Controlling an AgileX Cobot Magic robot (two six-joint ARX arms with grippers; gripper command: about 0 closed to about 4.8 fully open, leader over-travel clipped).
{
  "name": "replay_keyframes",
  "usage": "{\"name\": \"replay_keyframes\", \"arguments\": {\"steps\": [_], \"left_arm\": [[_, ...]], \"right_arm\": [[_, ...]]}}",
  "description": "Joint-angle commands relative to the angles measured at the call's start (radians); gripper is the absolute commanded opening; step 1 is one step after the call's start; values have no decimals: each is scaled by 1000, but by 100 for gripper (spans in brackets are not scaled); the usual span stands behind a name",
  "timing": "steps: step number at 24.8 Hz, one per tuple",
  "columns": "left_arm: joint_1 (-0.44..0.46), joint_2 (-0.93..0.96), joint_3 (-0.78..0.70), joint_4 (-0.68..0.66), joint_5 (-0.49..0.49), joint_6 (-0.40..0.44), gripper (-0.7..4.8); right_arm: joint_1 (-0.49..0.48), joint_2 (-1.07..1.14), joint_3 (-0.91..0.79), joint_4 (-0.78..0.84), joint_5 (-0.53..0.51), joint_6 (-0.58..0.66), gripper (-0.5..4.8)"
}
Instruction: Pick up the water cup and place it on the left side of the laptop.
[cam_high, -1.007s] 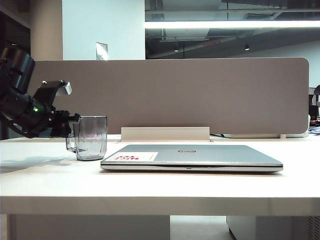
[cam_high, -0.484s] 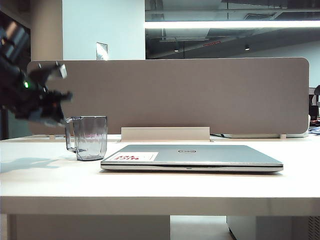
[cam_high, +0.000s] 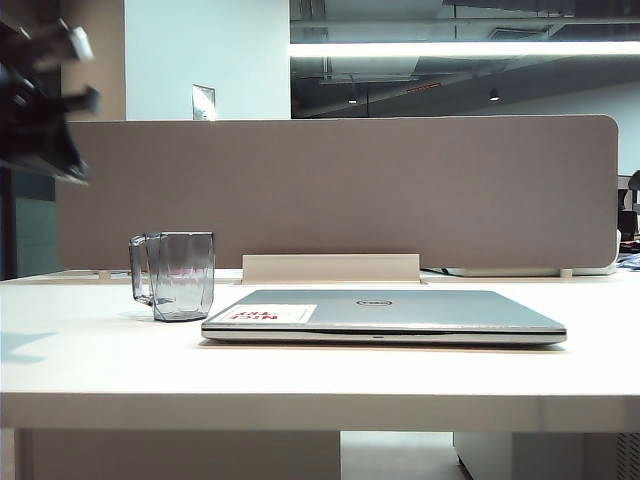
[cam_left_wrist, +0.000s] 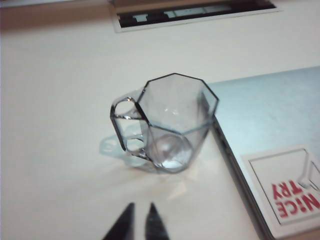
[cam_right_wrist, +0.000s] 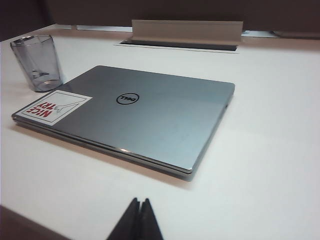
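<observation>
A: Item one, the water cup (cam_high: 181, 276)?
B: Clear grey-tinted faceted cup, upright on the white table (cam_high: 320, 370), thin handle pointing away from the laptop (cam_high: 385, 315). It stands just beside the laptop's left front corner, near the white sticker with red letters (cam_high: 270, 314). Nothing holds it.

A: Laptop?
B: Slim, silver-grey, lid closed, flat on the table, round logo (cam_right_wrist: 128, 99) on the lid.

A: Left gripper (cam_left_wrist: 139, 222)?
B: High at the exterior view's left edge, blurred, well above the cup. In its wrist view the two fingertips stand close with a narrow gap, holding nothing.

A: Right gripper (cam_right_wrist: 139, 220)?
B: Above the table's near side, facing the laptop, tips pressed together, empty.
</observation>
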Motion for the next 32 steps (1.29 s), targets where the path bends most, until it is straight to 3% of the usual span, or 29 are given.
{"name": "replay_keyframes", "arguments": {"steps": [1, 4, 8, 18, 22, 27, 32], "left_arm": [[-1, -121, -72, -17, 1, -4, 17], [-1, -270, -143, -65, -6, -38, 16], [-1, -422, -184, -137, -29, -98, 16], [-1, -819, -199, -393, -93, -116, 15], [-1, -988, -240, -444, -147, -156, -6], [0, -1165, -317, -477, -180, -267, -6], [0, -1186, -336, -507, -151, -320, -6]], "right_arm": [[-1, -2, -6, 11, 98, -8, -8], [-1, -2, -6, 14, 220, -10, -7], [-1, -2, -6, 14, 306, -16, -8], [-1, -2, -6, 2, 309, -66, -8], [-1, -2, -6, 2, 302, -62, -6], [-1, -2, -6, 2, 302, -62, -6], [-1, -2, -6, 3, 302, -62, -6]]}}
